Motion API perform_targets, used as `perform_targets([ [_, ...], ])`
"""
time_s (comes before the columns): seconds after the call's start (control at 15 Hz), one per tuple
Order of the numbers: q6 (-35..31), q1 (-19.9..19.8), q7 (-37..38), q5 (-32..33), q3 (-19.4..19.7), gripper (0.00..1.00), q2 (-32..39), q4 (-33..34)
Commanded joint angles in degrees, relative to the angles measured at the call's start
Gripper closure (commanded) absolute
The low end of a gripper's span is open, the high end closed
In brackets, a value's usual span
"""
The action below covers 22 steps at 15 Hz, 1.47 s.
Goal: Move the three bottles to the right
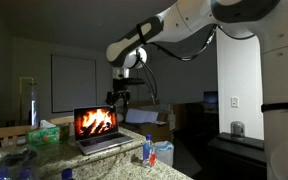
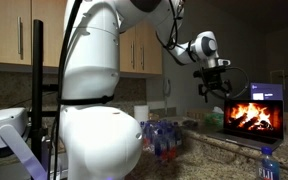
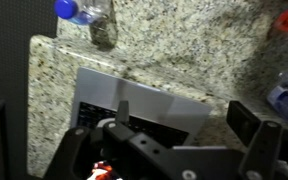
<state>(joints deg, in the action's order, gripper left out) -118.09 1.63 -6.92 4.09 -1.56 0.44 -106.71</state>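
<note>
Pincer [image 1: 120, 98] spread wide, speckled granite counter [image 3: 184, 50], clear plastic bottle [image 3: 96, 18].

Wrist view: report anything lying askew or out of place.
One bottle stands upright near the granite counter's edge, blue cap pointing up. The laptop sits square. Nothing spilled or visibly damaged.

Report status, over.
Gripper open, empty, high above the laptop. Bottles standing on the counter, none held. Laptop sits directly below the arm.
</note>
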Motion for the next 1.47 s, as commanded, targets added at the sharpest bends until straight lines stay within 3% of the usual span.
perform_targets([
  [0.0, 0.4, 4.0, -3.1, 0.8, -3.9, 0.0, 1.2, 0.4],
  [0.27, -0.8, 7.5, -8.0, 0.7, -7.4, 0.0, 3.2, -0.1],
  [0.33, 0.1, 7.3, -3.4, 0.0, -7.0, 0.0, 2.6, 0.2],
  [0.67, 0.0, 7.9, -6.0, 0.0, -7.4, 0.0, 3.6, 0.2],
  [1.4, 17.1, 8.4, -29.6, 4.8, -9.9, 0.0, 21.8, 18.1],
])
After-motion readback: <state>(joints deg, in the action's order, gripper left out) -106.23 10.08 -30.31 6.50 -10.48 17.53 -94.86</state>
